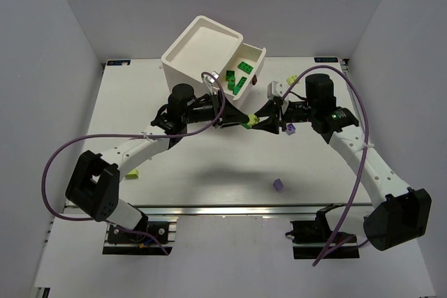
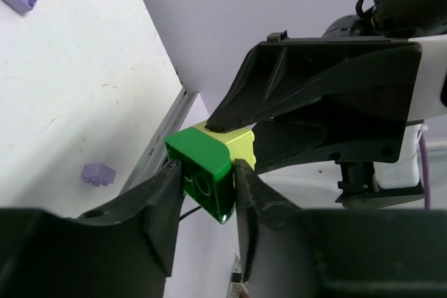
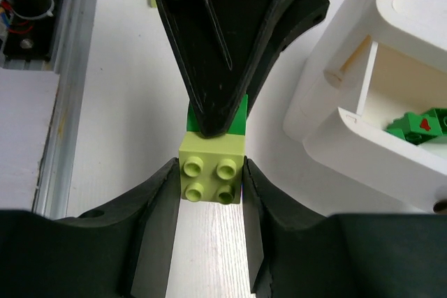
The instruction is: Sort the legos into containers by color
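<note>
just in front of the white cabinet (image 1: 202,47), held off the table (image 1: 209,165), the two grippers meet tip to tip around one stuck pair of legos. the left gripper (image 2: 207,176) is closed down to brick width on the green brick (image 2: 201,165). the right gripper (image 3: 209,172) is pinched the same way on the pale brick (image 3: 211,158) pressed onto it. the likely trouble is in the pull. both bricks look like hard, glossy plastic with flat sides, and the black fingers are smooth tapered wedges holding only near their tips, so a brick may slide out, twist, or pop free and fly off when the studs let go. a skewed pull may also jam the studs tighter. one drawer (image 1: 258,52) of the cabinet stands pulled out, close to the grippers, with green legos (image 1: 239,85) inside, so a jerking arm may knock it. the cabinet is boxy and matte with rounded corners and a recessed top. a purple brick (image 1: 278,184) lies well in front of the cabinet.
</note>
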